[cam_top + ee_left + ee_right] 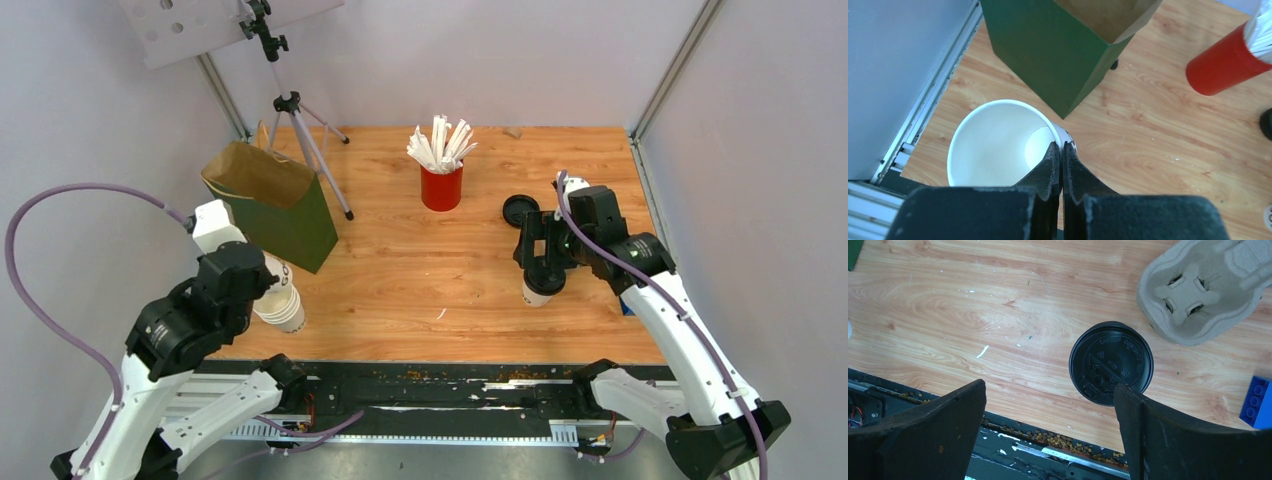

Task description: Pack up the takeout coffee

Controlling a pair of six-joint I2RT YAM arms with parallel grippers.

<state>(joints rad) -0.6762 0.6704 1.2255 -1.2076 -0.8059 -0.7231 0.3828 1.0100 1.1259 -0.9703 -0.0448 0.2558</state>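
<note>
My right hand (1050, 390) fills the foreground, spread wide and holding nothing. The takeout coffee (1111, 363) stands upright on the bench (973, 315) directly beneath it, lid nearer one finger. My left hand (1061, 150) is pinched on the rim of a single empty cup (993, 145), so the right is nearer; the green bag (275, 205) stands well apart, leftward.

**Fig.** L arm (150, 400) and R arm (680, 345): glossy wht link shells alternating w/ rounded blk joint housings, each on a blk base block. One lilac cable (90, 186) arcs off the L arm in a wide loop, and a second lilac cable (563, 200) runs along the R arm. L gripper fingers (1045, 172): matte blk, grainy surface, tapering to thin tips, pale chipping along the root edges. R gripper fingers (933, 430): same blk material, broad wedge shapes w/ faint scuffs.
</note>
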